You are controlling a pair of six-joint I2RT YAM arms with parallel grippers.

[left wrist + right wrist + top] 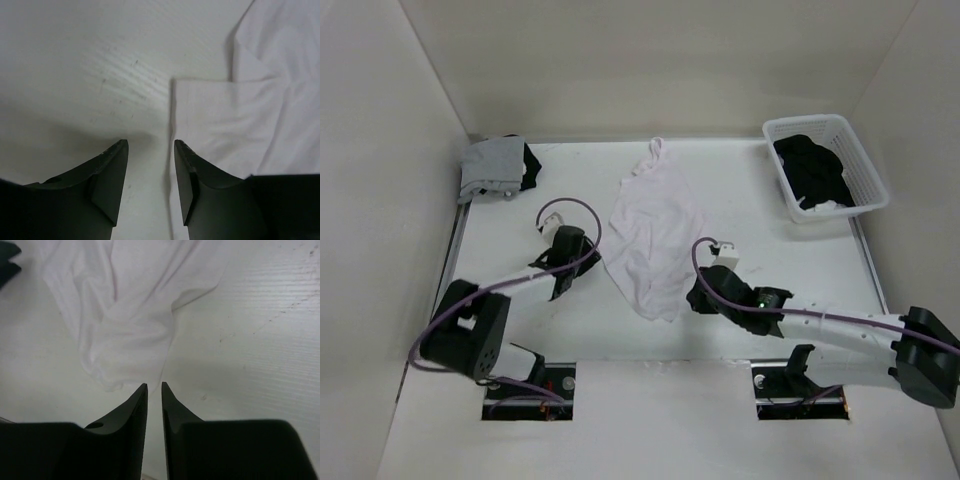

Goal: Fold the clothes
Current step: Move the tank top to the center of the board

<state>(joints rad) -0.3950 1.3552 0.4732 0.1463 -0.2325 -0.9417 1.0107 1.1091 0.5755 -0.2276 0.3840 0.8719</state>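
I see the pale pink top (650, 240) lying spread but rumpled, well to the left of the basket (868, 165) and nearer to me than it, with its straps pointing toward the far wall. Only my overhead view shows the other clothes: a black heap (812, 170) inside the basket, and a grey piece (490, 165) far to the basket's left.

My left wrist view shows a flat, straight hem of the top. The left gripper (150, 142) sits at that edge, jaws apart and empty.

My right wrist view shows a bunched corner just beyond the right gripper (154, 385). Its jaws are nearly together with a thin slit between them, gripping nothing.
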